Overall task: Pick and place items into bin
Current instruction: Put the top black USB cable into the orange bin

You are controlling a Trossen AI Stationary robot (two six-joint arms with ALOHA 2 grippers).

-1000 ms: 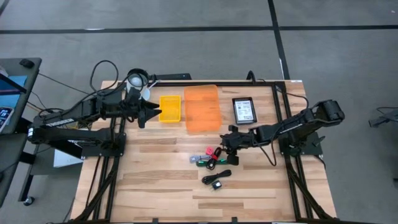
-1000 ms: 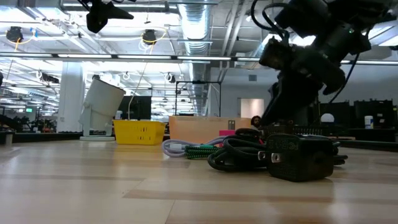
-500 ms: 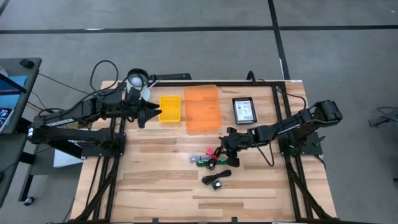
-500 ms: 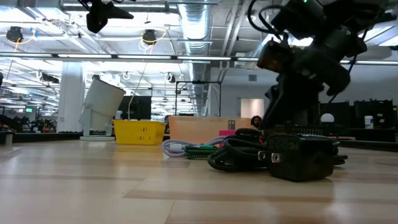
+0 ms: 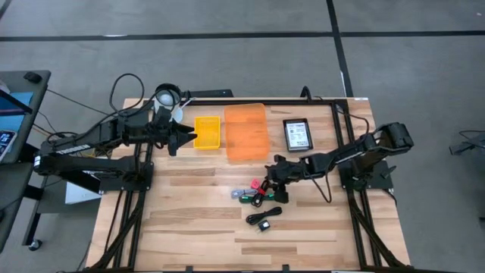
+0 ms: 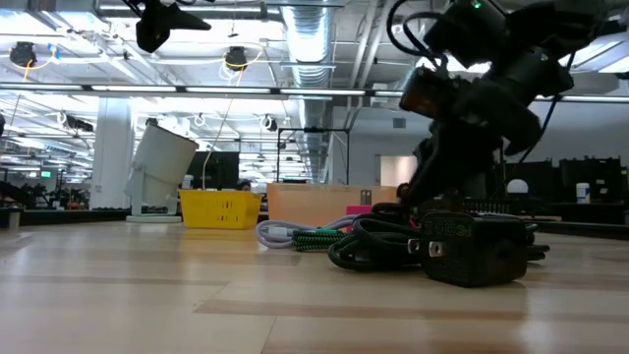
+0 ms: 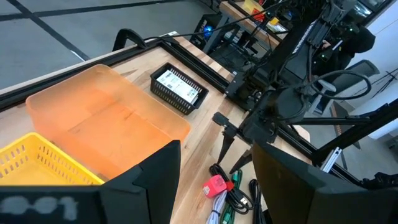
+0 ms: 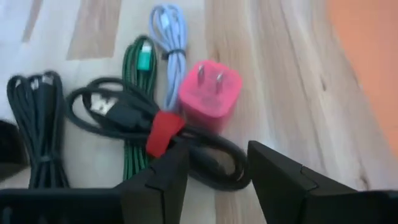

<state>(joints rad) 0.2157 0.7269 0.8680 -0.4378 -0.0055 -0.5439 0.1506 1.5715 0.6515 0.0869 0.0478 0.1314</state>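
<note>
While the right gripper [image 8: 214, 171] is held parted and empty over the black cable coil banded in red [image 8: 163, 134], the touching pink plastic plug [image 8: 210, 93] could be dragged along.

A robotics lab inside a large industrial hall. Shown by two arms bolted to a butcher-block wooden table [image 5: 197, 227] on a black metal frame [image 5: 130, 205], standing on grey concrete floor [image 5: 227, 61] marked with dark lines. Beyond the table, bare ceiling ducts [image 6: 305, 39], rows of strip lights [image 6: 197, 90], and more benches crowded with cables and equipment [image 7: 261, 12].
</note>
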